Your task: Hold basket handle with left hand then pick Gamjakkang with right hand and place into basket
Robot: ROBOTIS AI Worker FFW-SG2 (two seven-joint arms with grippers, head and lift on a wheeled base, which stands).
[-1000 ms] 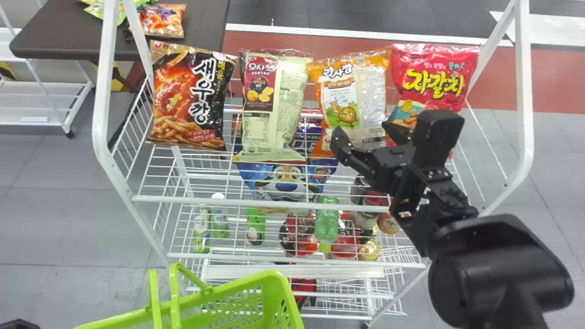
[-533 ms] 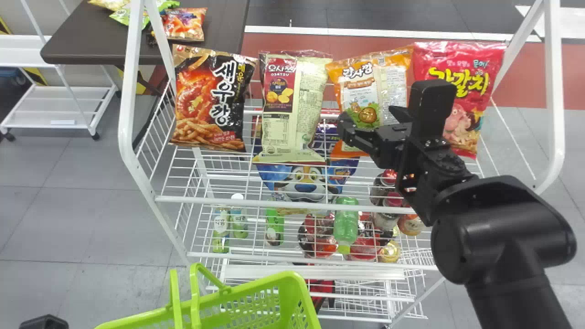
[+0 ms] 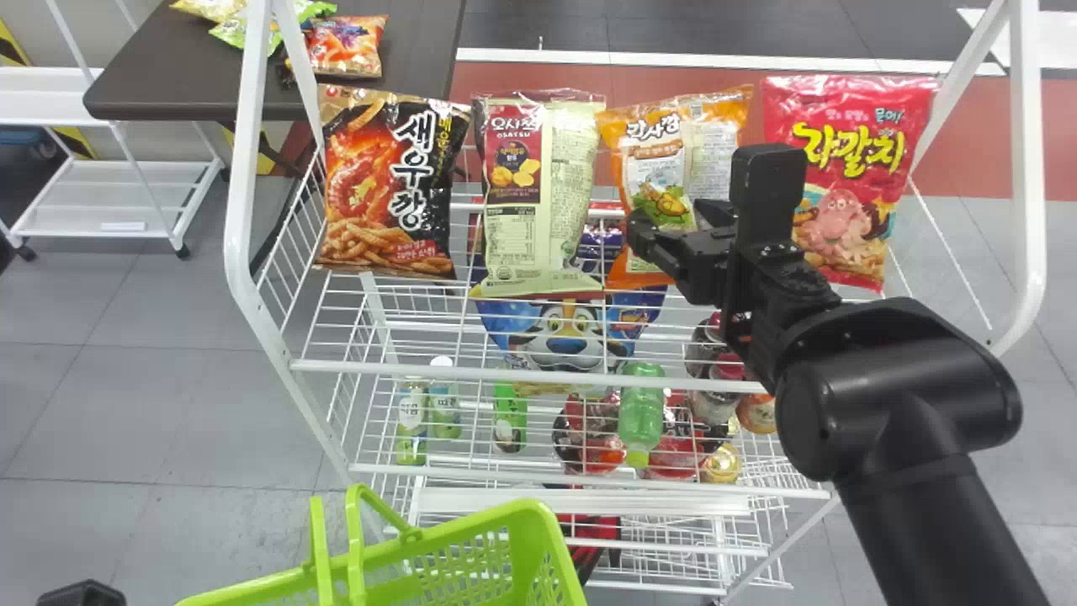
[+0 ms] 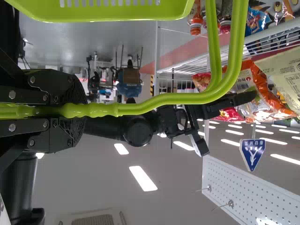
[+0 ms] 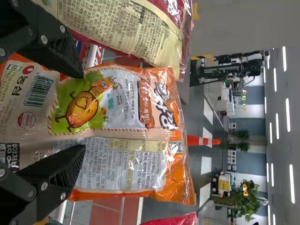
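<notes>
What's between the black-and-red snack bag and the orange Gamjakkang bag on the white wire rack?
A cream-and-maroon plastic snack bag lies between the black-and-red bag and the Gamjakkang bag, as the head view shows.

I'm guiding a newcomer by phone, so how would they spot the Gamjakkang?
Find the white wire rack and its upper row of snack bags. Third from left is Gamjakkang. Its orange ends distinguish it from the cream-and-maroon bag and red bag beside it.

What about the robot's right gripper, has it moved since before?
Yes, left. In the head view, the right gripper covered more of the pink bag before; now it's farther over the orange bag.
</notes>
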